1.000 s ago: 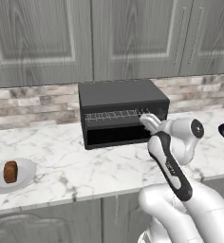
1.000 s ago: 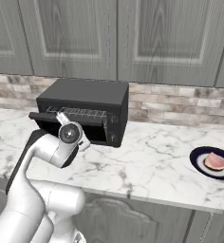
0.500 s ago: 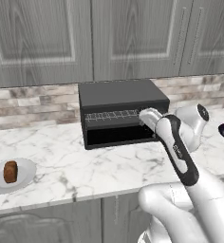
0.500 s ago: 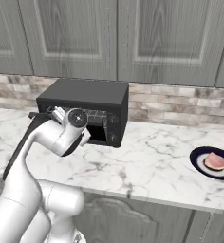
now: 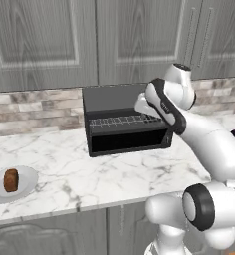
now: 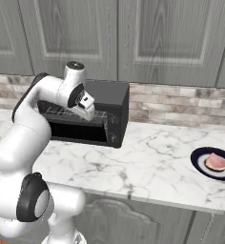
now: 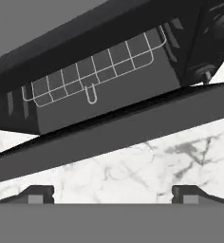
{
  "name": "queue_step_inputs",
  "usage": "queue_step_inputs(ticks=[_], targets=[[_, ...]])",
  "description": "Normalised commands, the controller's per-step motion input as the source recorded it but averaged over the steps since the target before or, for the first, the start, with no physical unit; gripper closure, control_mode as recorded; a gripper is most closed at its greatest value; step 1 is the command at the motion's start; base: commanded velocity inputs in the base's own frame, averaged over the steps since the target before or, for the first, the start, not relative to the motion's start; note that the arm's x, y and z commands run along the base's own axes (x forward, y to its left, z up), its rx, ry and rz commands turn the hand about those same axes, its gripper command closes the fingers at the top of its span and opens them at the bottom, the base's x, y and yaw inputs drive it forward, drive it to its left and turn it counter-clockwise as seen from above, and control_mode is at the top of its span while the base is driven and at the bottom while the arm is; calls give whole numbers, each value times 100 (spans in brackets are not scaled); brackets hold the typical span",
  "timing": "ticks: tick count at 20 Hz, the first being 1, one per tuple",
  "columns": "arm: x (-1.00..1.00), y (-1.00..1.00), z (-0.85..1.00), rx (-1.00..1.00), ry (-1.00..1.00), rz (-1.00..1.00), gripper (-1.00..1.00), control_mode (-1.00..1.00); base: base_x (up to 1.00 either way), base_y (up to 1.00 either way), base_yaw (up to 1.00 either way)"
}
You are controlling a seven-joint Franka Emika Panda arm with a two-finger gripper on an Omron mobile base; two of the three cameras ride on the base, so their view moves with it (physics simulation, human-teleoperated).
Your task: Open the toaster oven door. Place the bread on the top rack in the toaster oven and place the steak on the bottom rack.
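Hovering wide and empty, my end effector (image 7: 113, 193) faces the oven's bottom rack (image 7: 92, 66) past the dark door (image 7: 109, 130), my arm hiding the opening's right side, while bread (image 5: 11, 180) and steak (image 6: 215, 162) sit on plates on the surface (image 6: 152, 167).

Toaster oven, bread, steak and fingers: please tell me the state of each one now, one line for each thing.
toaster oven door: partly open, tilted out at the front.
bottom rack: inside the oven, bare.
bread: on its plate on the counter, untouched.
steak: on the dark plate, untouched.
fingers: open, holding nothing.
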Motion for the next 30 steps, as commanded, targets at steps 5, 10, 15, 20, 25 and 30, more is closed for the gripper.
queue_step_inputs(ticks=[5,10,15,20,25,30], targets=[[20,0,-99,-53,17,26,-100,-100,0,0,0],[17,-14,20,-3,-15,2,-100,-100,0,0,0],[43,-4,-6,0,-8,0,-100,-100,0,0,0],[38,0,-72,0,-14,0,-100,-100,0,0,0],[-50,0,-99,0,8,2,-100,-100,0,0,0],[-100,1,-100,-1,41,13,-100,-100,0,0,0]])
